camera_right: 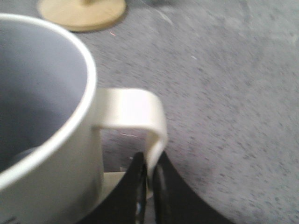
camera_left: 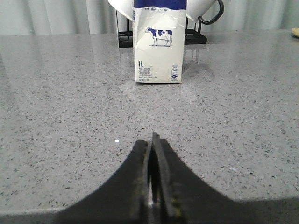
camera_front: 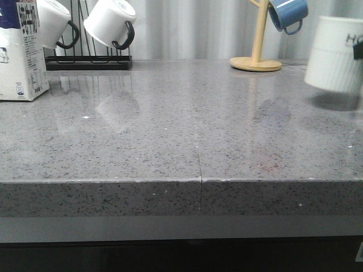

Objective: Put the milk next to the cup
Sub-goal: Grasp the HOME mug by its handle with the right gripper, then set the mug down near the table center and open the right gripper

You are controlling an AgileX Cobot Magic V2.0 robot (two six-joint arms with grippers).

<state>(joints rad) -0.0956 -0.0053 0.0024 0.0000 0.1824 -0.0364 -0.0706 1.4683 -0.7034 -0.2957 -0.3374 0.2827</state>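
Straight ahead of my left claw (camera_left: 153, 186), which is clenched on nothing, the milk (camera_left: 157, 42) stands upright on the counter (camera_front: 170, 130), far left. My right claw (camera_right: 148, 184) grips the cup (camera_front: 334, 54) by its handle, lifted, far right. The left arm is nearer the carton.

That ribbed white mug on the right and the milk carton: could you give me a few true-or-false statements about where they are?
1. The cup hangs above the counter, a shadow beneath it. True.
2. The right end effector is shut on the cup's rim. False: it is shut on the handle.
3. The milk lies on its side. False: it stands upright.
4. The left end effector is shut and touches nothing. True.
5. The milk stands beside the cup. False: they are at opposite ends.
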